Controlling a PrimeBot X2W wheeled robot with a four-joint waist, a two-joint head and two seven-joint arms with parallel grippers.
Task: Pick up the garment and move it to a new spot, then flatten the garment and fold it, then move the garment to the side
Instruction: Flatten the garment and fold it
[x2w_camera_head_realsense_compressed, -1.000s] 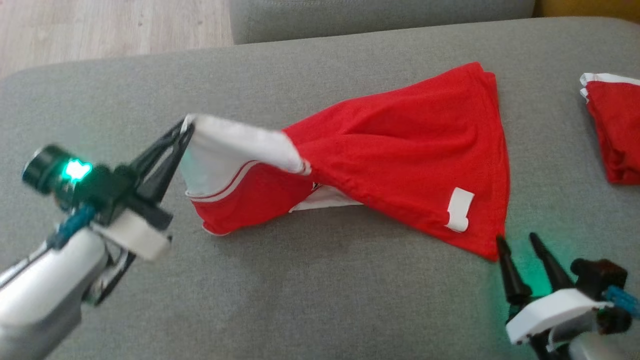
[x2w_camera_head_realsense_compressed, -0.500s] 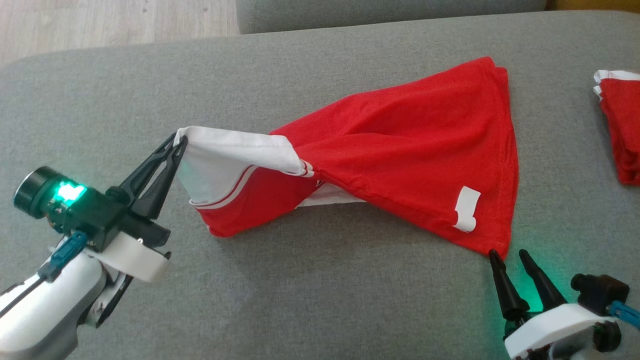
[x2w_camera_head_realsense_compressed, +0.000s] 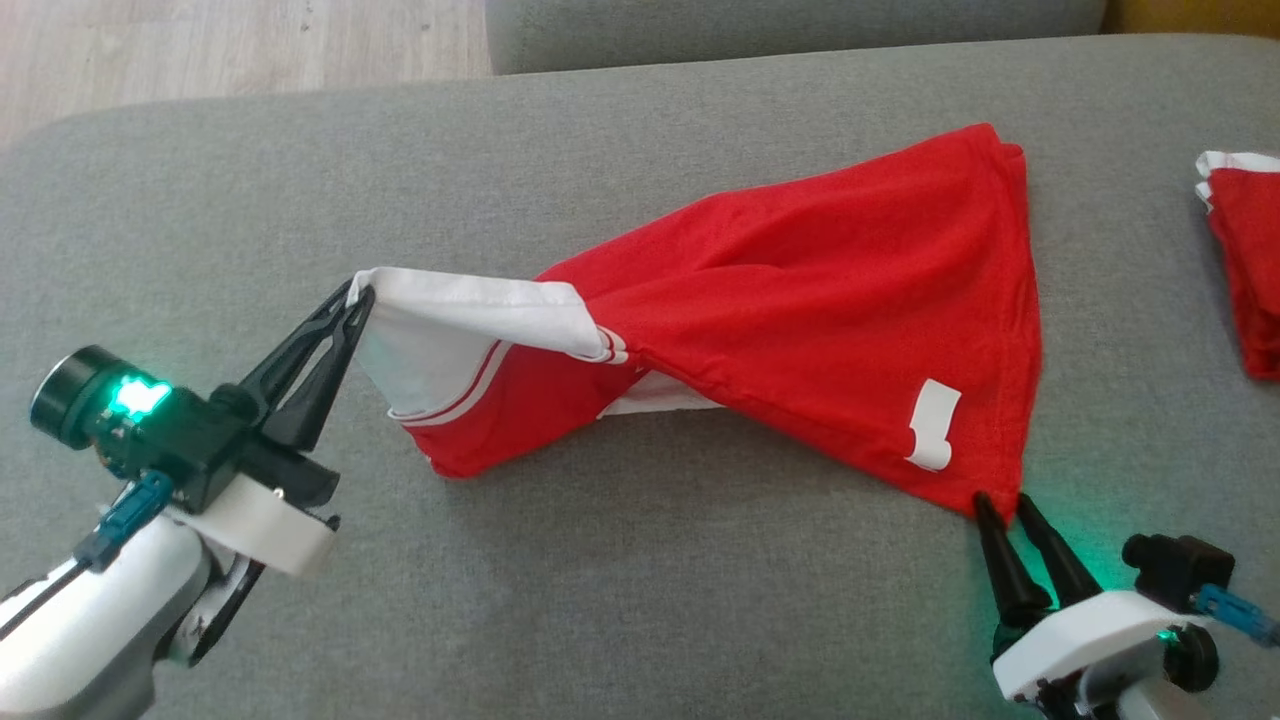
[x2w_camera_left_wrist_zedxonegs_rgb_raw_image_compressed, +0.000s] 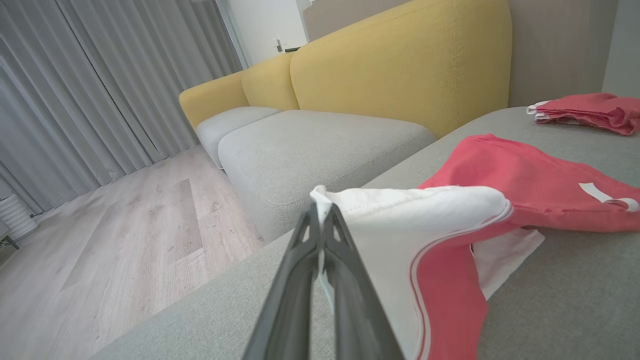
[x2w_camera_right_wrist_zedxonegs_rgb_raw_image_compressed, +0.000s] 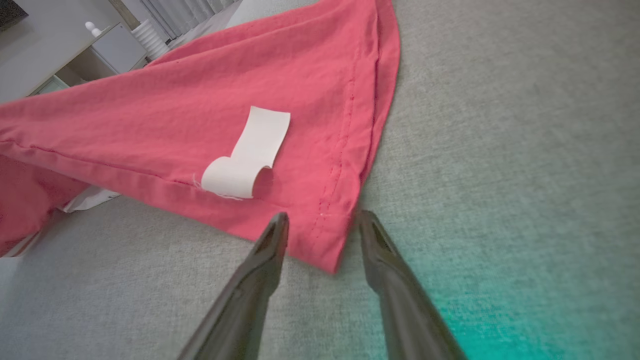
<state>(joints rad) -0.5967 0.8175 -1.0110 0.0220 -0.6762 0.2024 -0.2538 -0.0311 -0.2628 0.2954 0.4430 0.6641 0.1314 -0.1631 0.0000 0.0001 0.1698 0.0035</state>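
Nearest the robot, at the lower right, the right gripper has its tips down at the grey cushion, its two dark fingers spread apart. In the wrist view the near right corner of the red garment lies in the gap between the tips, and the jaws are not closed on it. A green glow falls on the cushion beside this gripper. At the lower left, a little further out, the left gripper has its fingers pressed together, pinching the white edge at the garment's left end. That end is held up off the cushion, and the white cloth and a red part with white stripes hang below the tips. From there the garment runs to the right and widens like a fan, twisted near the middle and lying flat on the cushion at its right side. A white label, curled at its lower end, sits on the red cloth near the right gripper's corner. Further right, well apart, a folded red cloth with white trim lies at the edge of the head view. Beyond the cushion are a second grey cushion and a pale wooden floor. The left wrist view also takes in a yellow sofa back and grey curtains.
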